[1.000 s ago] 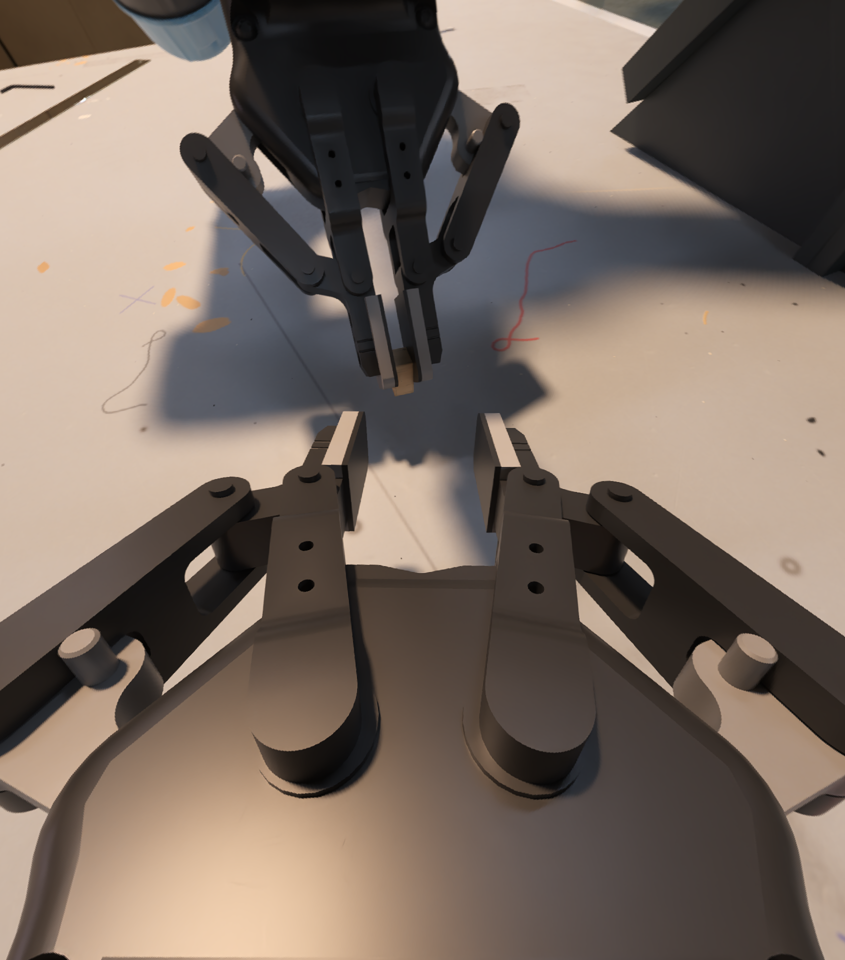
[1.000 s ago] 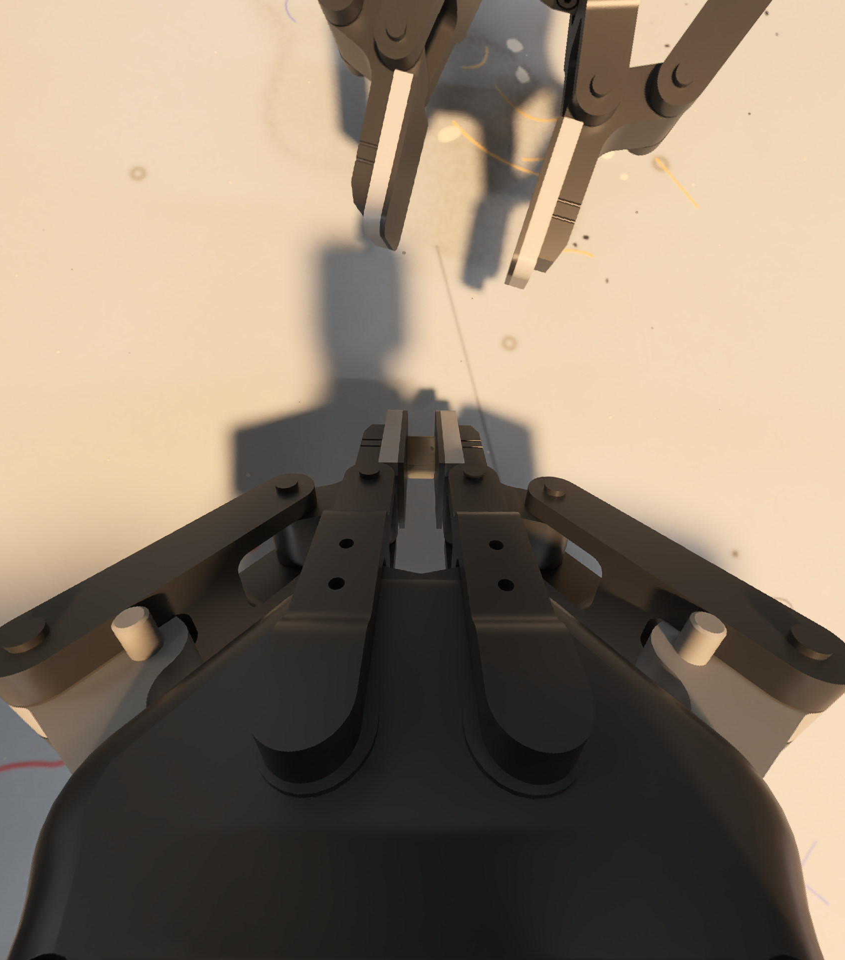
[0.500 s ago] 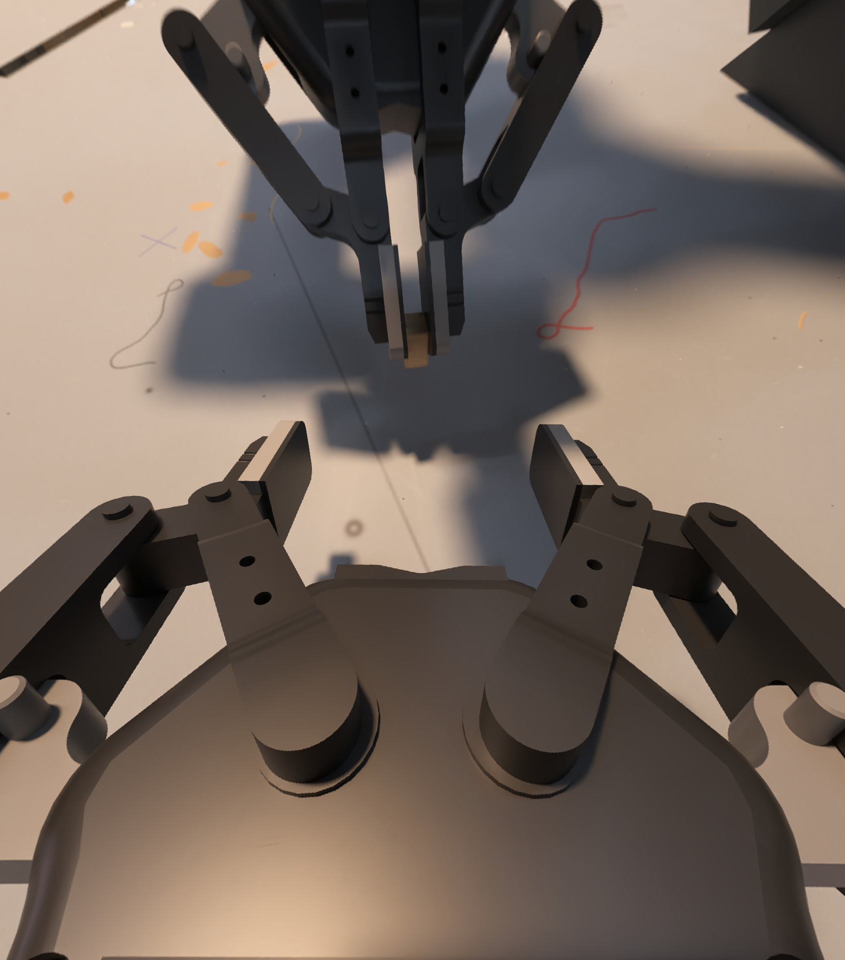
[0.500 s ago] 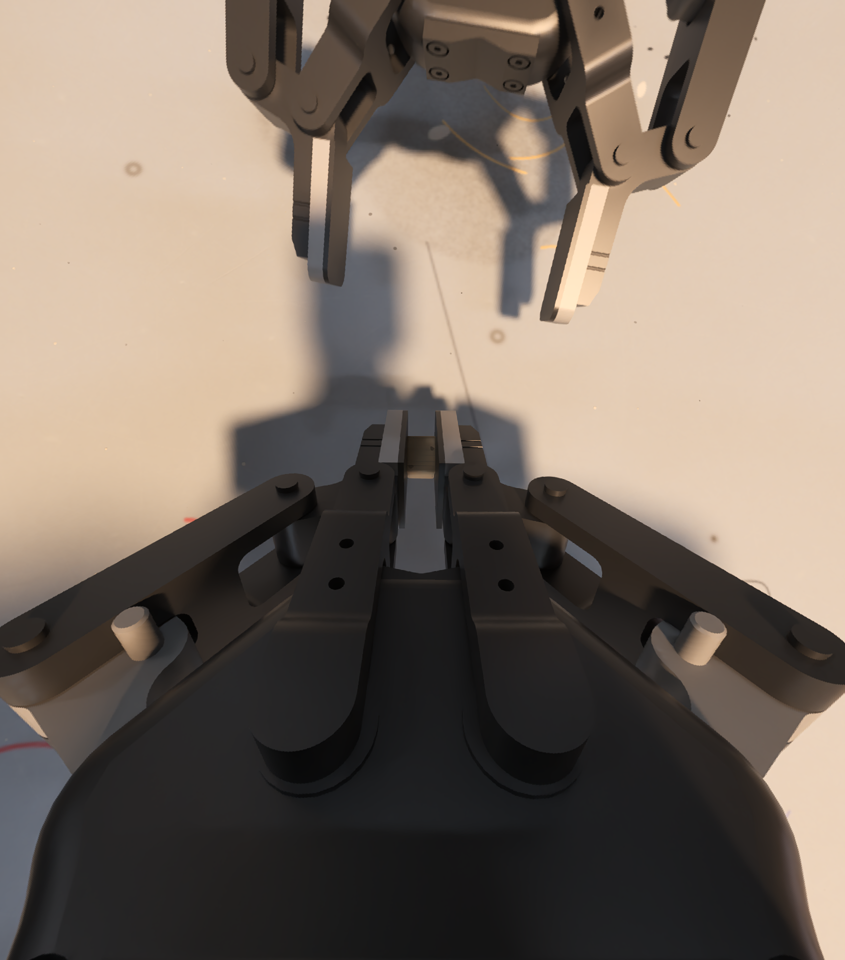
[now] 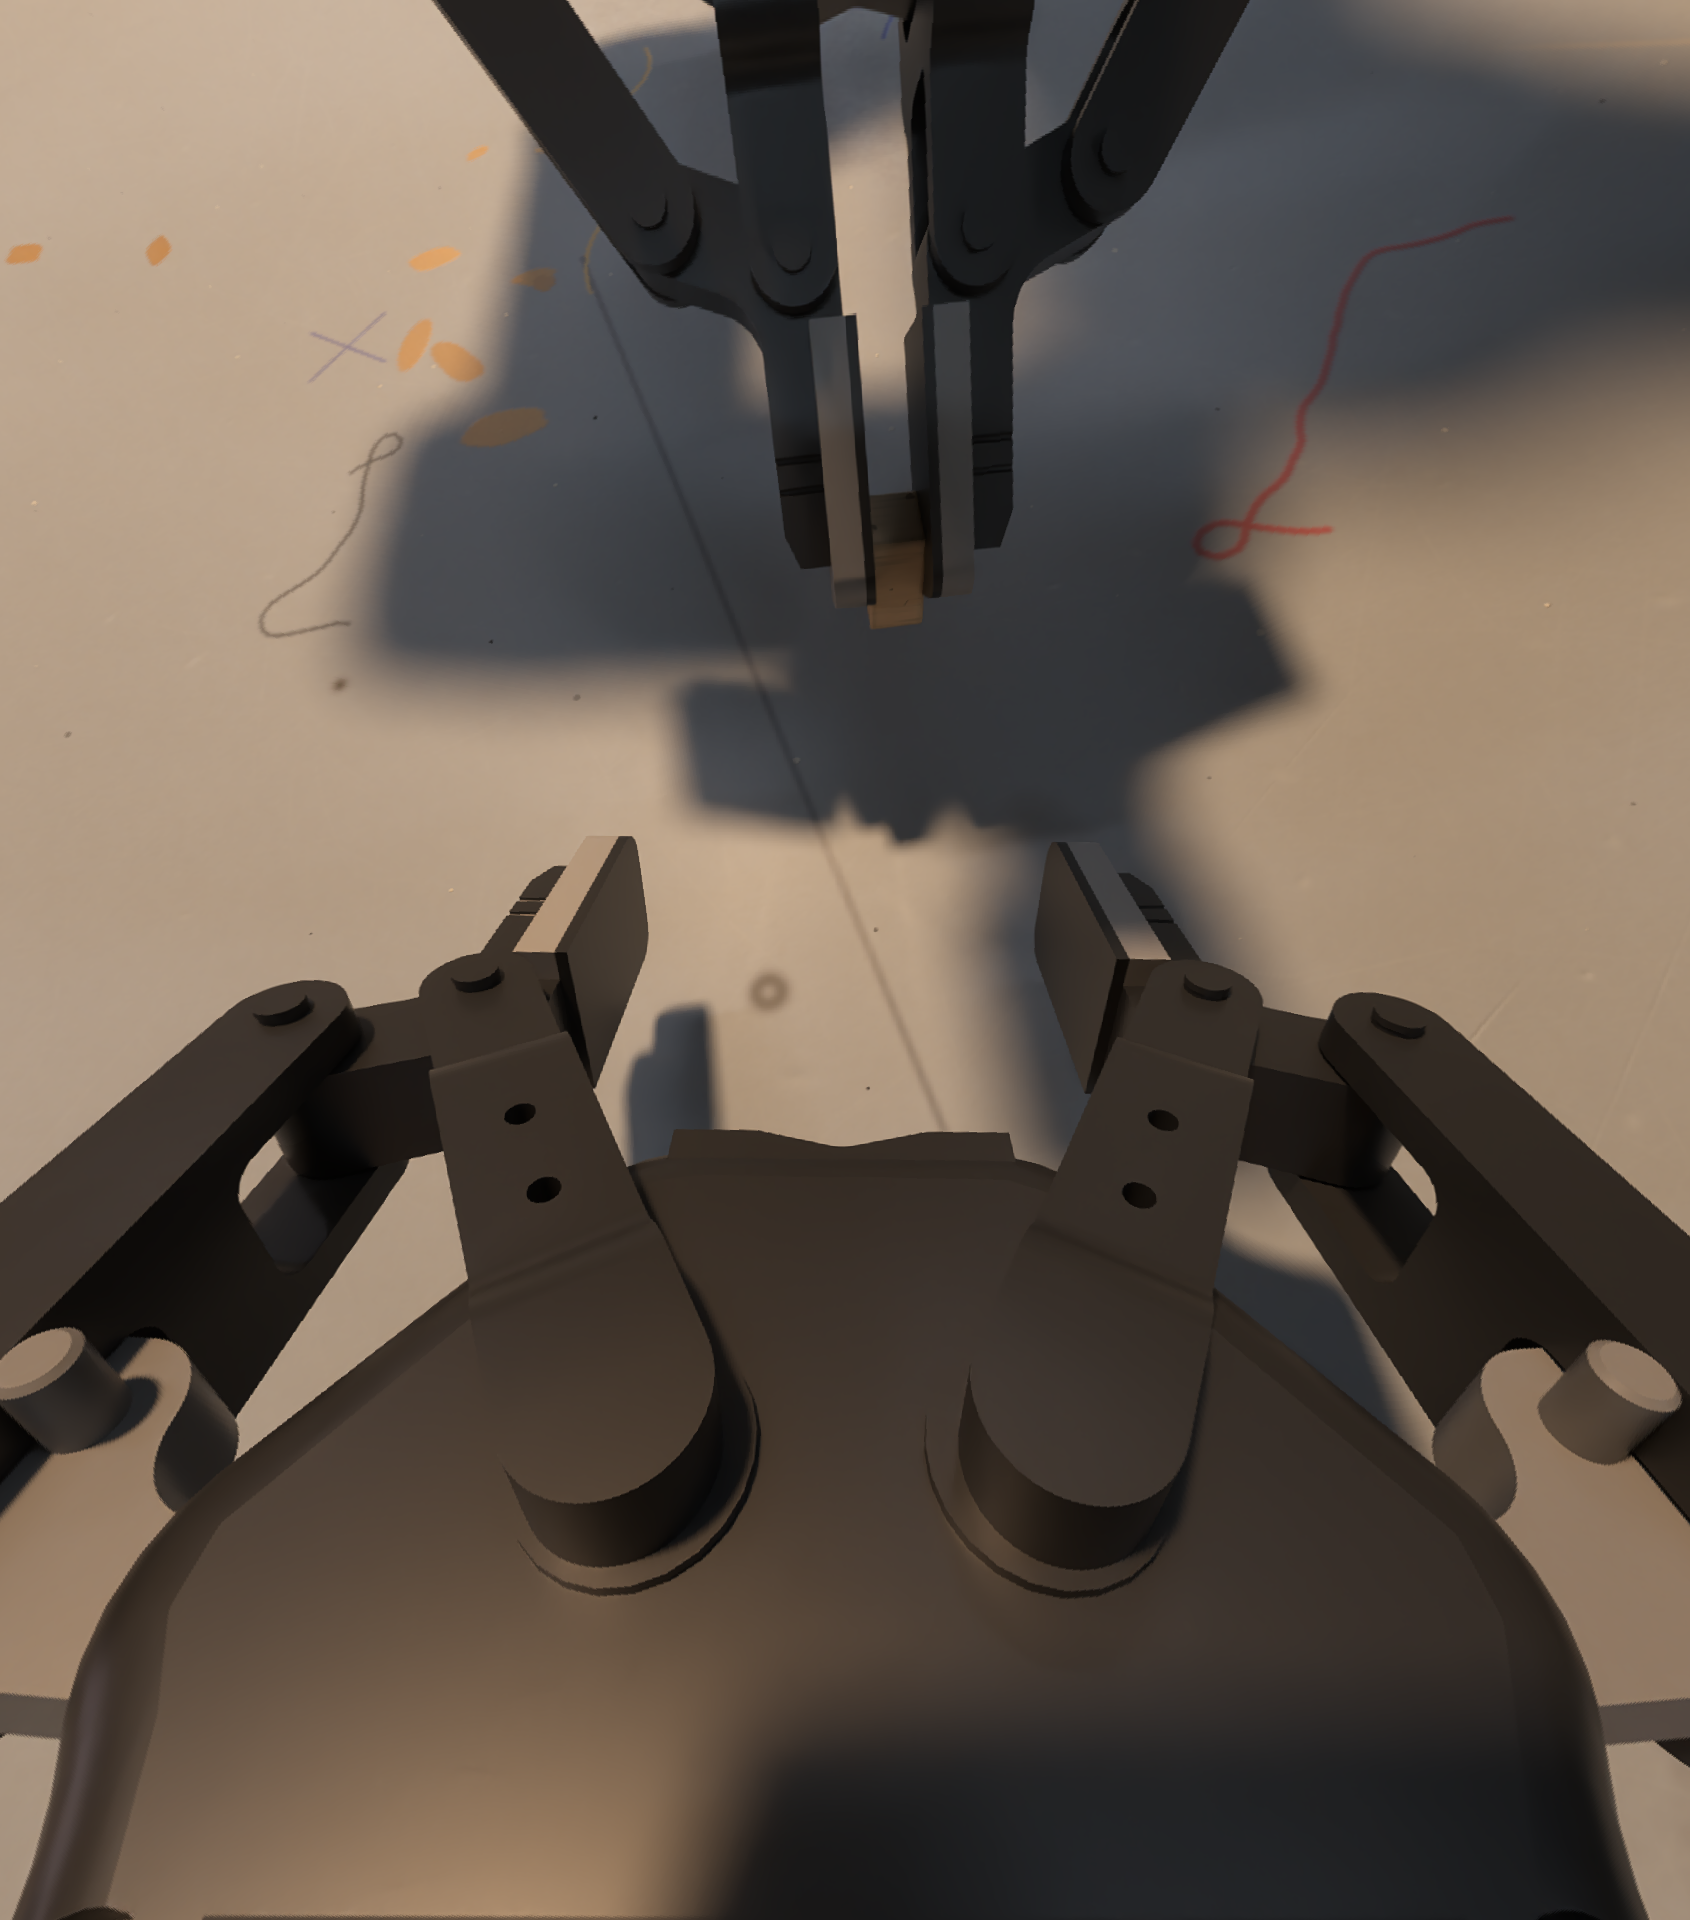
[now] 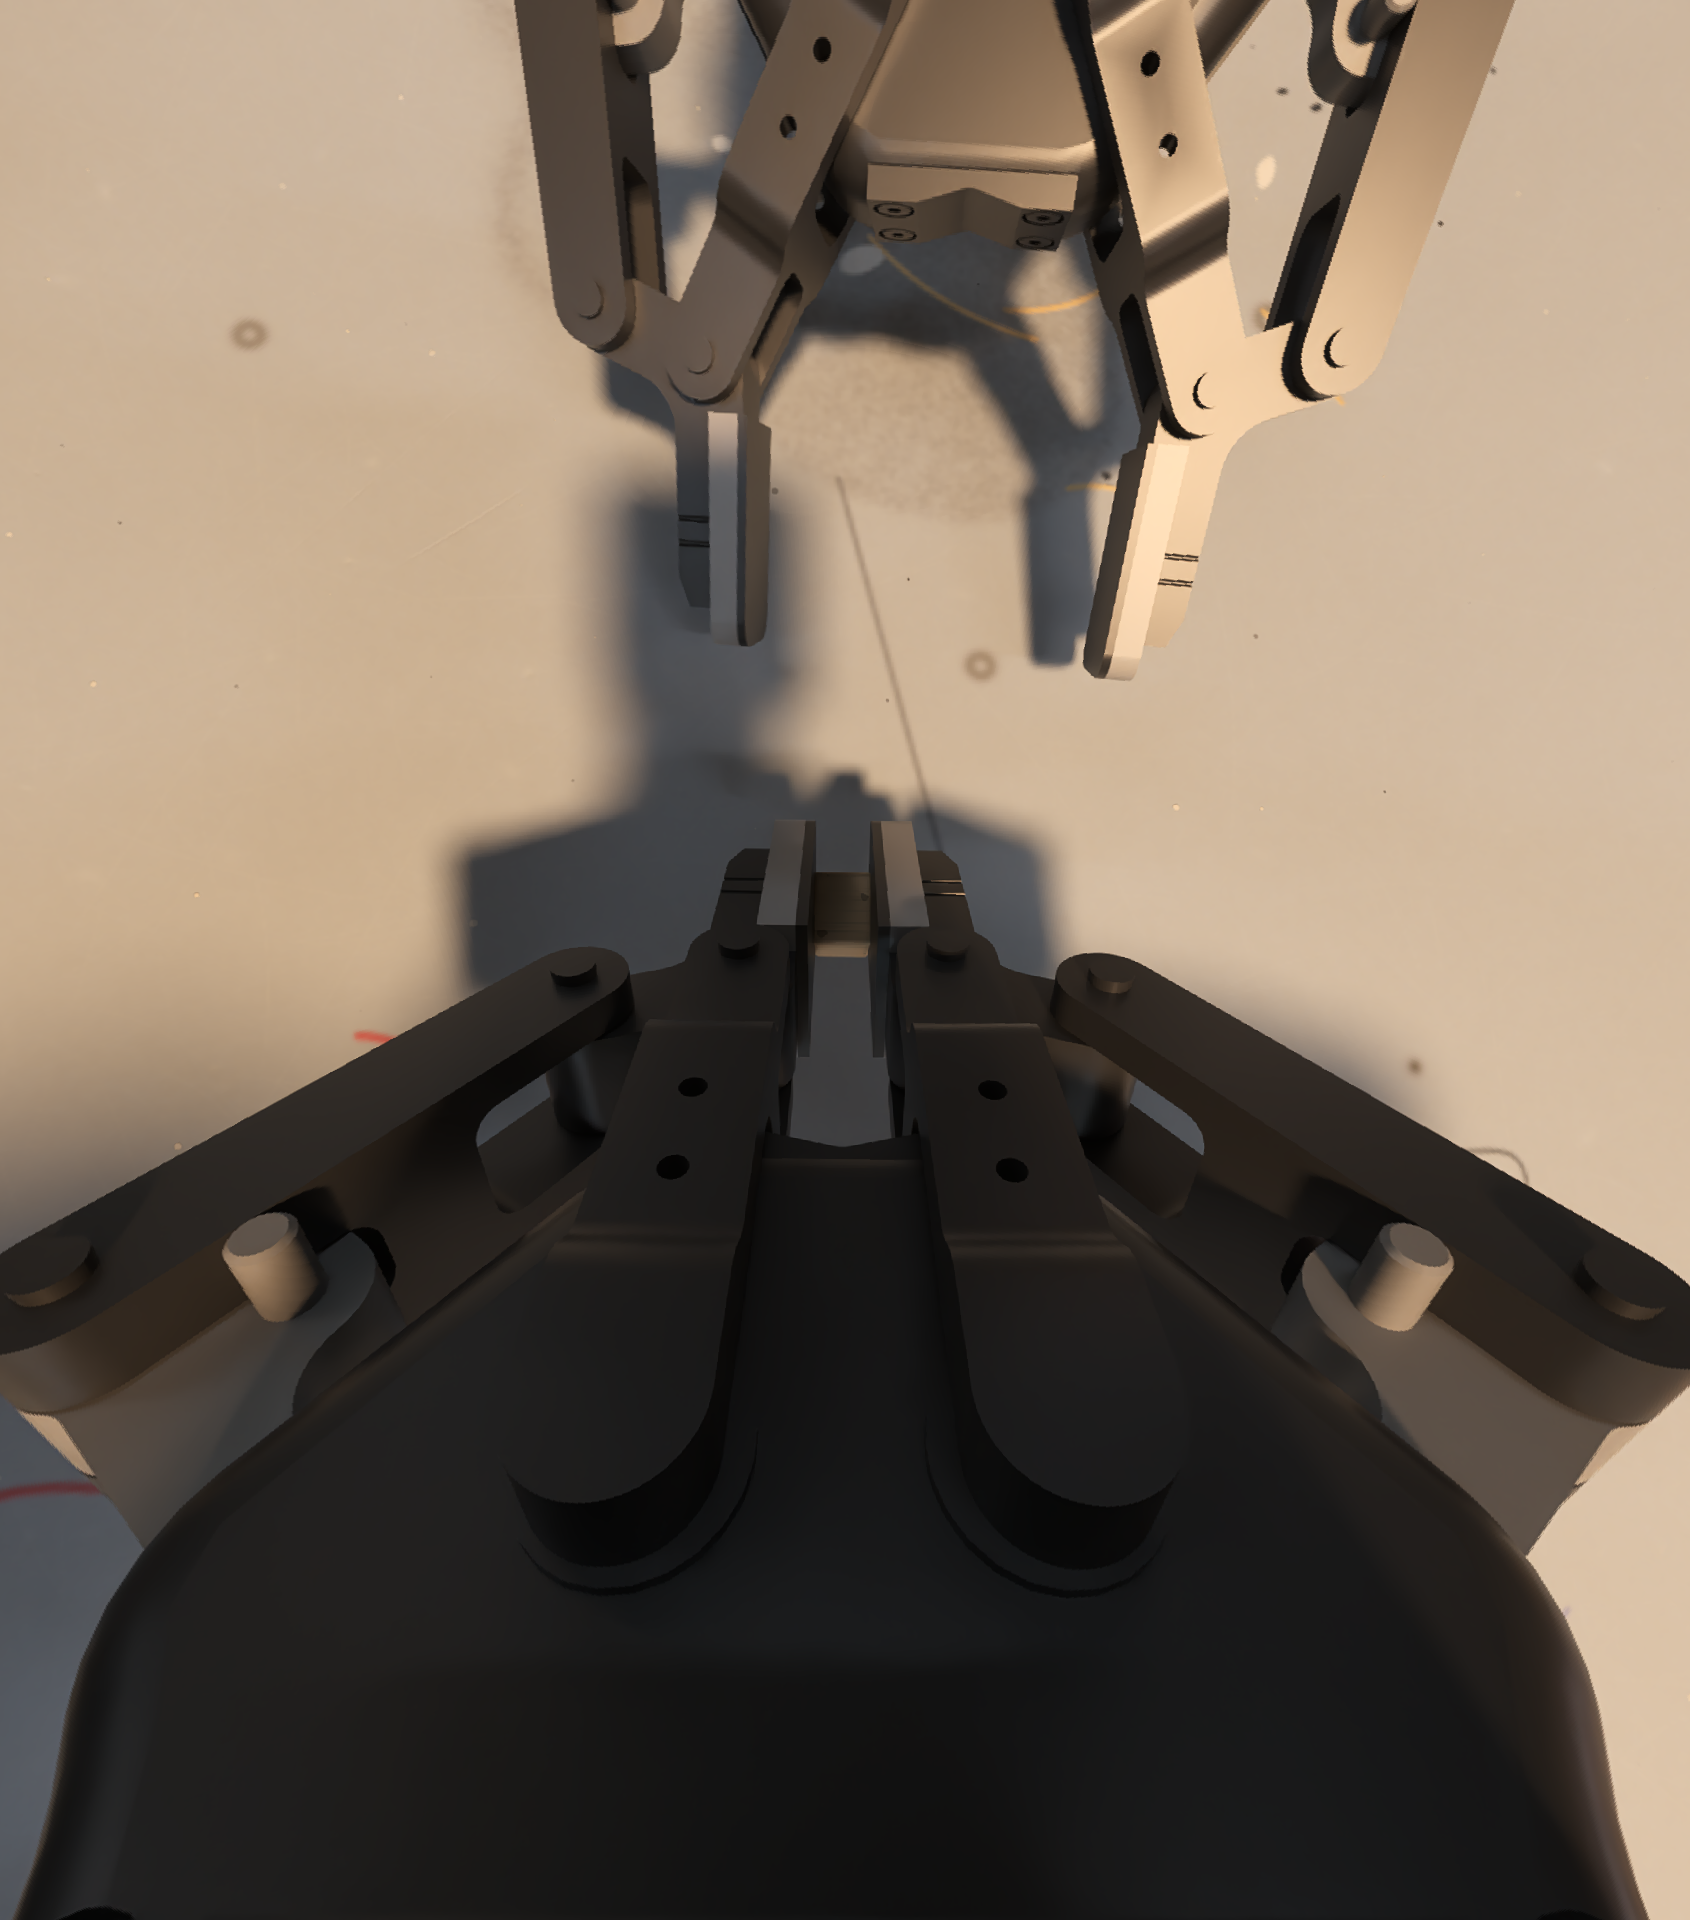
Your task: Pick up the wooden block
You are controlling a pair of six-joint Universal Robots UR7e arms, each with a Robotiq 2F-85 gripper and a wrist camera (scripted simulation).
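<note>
- The right gripper (image 6: 843, 873) pinches the small wooden block (image 5: 895, 582) between its fingertips, clear of the tabletop (image 5: 145, 779) — the grasp looks made, the lift seemingly under way.
- The left gripper (image 5: 841, 914) hangs facing it with fingers spread wide, holding nothing.
- Next move, as I judge it: raise steadily with a firm squeeze — the block sits right at the tips.
- No brand, label or writing is legible.

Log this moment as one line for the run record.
right gripper: shut on wooden block, held off the table | left gripper: open, empty, facing it | step: block lifted
</note>
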